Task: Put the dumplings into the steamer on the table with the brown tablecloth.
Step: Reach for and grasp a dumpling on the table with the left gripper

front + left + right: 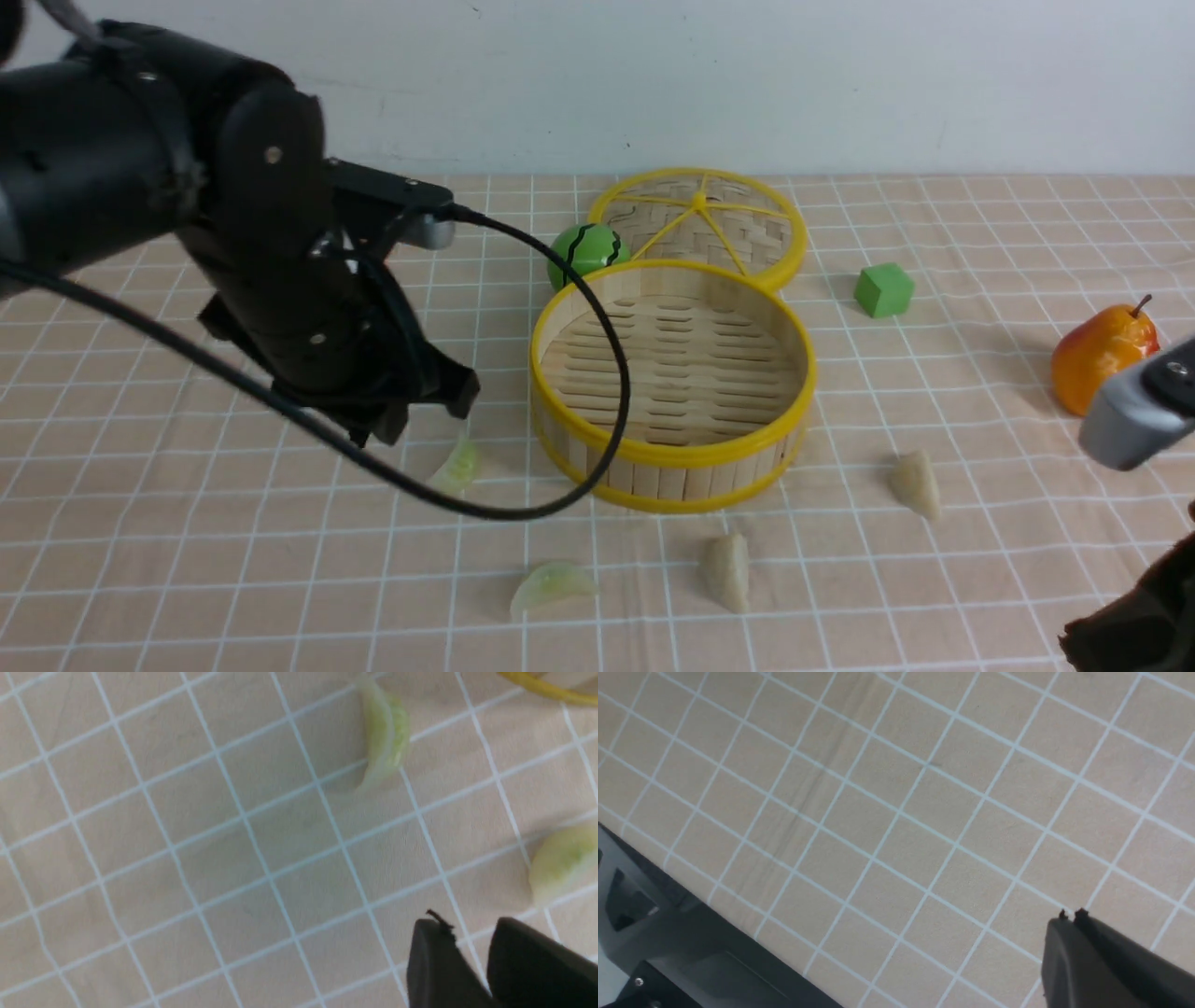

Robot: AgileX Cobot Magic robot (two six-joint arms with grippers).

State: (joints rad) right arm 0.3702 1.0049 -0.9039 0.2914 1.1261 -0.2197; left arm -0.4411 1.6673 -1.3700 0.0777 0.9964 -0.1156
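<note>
Four dumplings (728, 571) lie on the cloth (187, 523) outside the steamer (672, 457); the left gripper (420, 415) hovers high above the cloth near one green dumpling (456, 467). Left wrist: its fingers (430, 966) stand slightly apart, empty, near two green ones. Right wrist: the right gripper (1071, 919) is pressed together, empty, above cloth.

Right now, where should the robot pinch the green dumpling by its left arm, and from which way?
Pinch the green dumpling across its two broad faces, at the middle, coming down from above. It seems to stand on edge, ridge up, leaving both faces free. The steamer close on its right probably crowds a sideways approach.
</note>
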